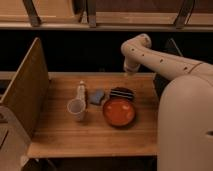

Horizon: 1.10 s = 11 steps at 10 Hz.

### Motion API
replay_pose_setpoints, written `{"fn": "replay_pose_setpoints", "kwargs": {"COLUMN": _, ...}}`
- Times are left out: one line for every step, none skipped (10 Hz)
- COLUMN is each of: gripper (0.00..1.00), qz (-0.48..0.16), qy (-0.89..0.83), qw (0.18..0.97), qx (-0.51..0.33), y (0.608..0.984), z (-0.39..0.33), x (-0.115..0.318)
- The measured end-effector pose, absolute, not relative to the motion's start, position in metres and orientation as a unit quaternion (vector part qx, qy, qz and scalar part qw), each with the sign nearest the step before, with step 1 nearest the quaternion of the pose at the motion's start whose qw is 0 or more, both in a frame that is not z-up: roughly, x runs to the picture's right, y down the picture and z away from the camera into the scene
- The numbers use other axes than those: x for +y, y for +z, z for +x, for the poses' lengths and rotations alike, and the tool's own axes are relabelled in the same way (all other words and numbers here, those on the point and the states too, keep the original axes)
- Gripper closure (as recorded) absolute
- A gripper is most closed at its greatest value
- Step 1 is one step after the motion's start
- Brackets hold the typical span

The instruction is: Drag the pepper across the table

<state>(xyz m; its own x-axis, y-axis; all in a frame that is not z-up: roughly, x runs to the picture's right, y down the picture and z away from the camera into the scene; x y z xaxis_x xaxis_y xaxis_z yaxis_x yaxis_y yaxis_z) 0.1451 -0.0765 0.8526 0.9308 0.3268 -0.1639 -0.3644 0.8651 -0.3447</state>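
The pepper (81, 91) is a small pale shaker standing upright on the light-wood table (60, 135), left of its middle. It stands just behind a clear plastic cup (76, 109). My gripper (129, 71) hangs at the end of the white arm over the table's far edge. It is to the right of the pepper, well apart from it and above a dark striped object (122, 93). It holds nothing that I can see.
A red bowl (119, 112) sits right of centre. A small blue object (97, 96) lies between the pepper and the dark object. A tall wooden panel (25, 90) stands along the left side. My arm's bulk (185, 120) covers the table's right side.
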Motion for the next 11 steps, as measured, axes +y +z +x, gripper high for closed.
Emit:
{"fn": "replay_pose_setpoints", "kwargs": {"gripper": 0.35, "qz": -0.191, "qy": 0.174, "qw": 0.965, "qx": 0.047, "y": 0.864, "z": 0.142, "x": -0.078}}
{"fn": "replay_pose_setpoints", "kwargs": {"gripper": 0.35, "qz": -0.193, "qy": 0.168, "qw": 0.966, "qx": 0.043, "y": 0.875, "z": 0.14, "x": -0.079}}
{"fn": "replay_pose_setpoints", "kwargs": {"gripper": 0.35, "qz": -0.194, "qy": 0.167, "qw": 0.966, "qx": 0.042, "y": 0.879, "z": 0.14, "x": -0.081}}
{"fn": "replay_pose_setpoints", "kwargs": {"gripper": 0.35, "qz": -0.194, "qy": 0.167, "qw": 0.966, "qx": 0.042, "y": 0.879, "z": 0.14, "x": -0.08}}
{"fn": "replay_pose_setpoints", "kwargs": {"gripper": 0.35, "qz": -0.194, "qy": 0.168, "qw": 0.966, "qx": 0.042, "y": 0.879, "z": 0.141, "x": -0.08}}
{"fn": "replay_pose_setpoints", "kwargs": {"gripper": 0.35, "qz": -0.194, "qy": 0.167, "qw": 0.966, "qx": 0.042, "y": 0.879, "z": 0.14, "x": -0.08}}
{"fn": "replay_pose_setpoints", "kwargs": {"gripper": 0.35, "qz": -0.192, "qy": 0.166, "qw": 0.966, "qx": 0.045, "y": 0.879, "z": 0.141, "x": -0.081}}
{"fn": "replay_pose_setpoints", "kwargs": {"gripper": 0.35, "qz": -0.191, "qy": 0.168, "qw": 0.966, "qx": 0.05, "y": 0.883, "z": 0.145, "x": -0.079}}
{"fn": "replay_pose_setpoints", "kwargs": {"gripper": 0.35, "qz": -0.191, "qy": 0.17, "qw": 0.965, "qx": 0.058, "y": 0.894, "z": 0.15, "x": -0.075}}
{"fn": "replay_pose_setpoints", "kwargs": {"gripper": 0.35, "qz": -0.192, "qy": 0.17, "qw": 0.964, "qx": 0.064, "y": 0.903, "z": 0.154, "x": -0.072}}
{"fn": "replay_pose_setpoints", "kwargs": {"gripper": 0.35, "qz": -0.195, "qy": 0.174, "qw": 0.963, "qx": 0.065, "y": 0.912, "z": 0.154, "x": -0.067}}
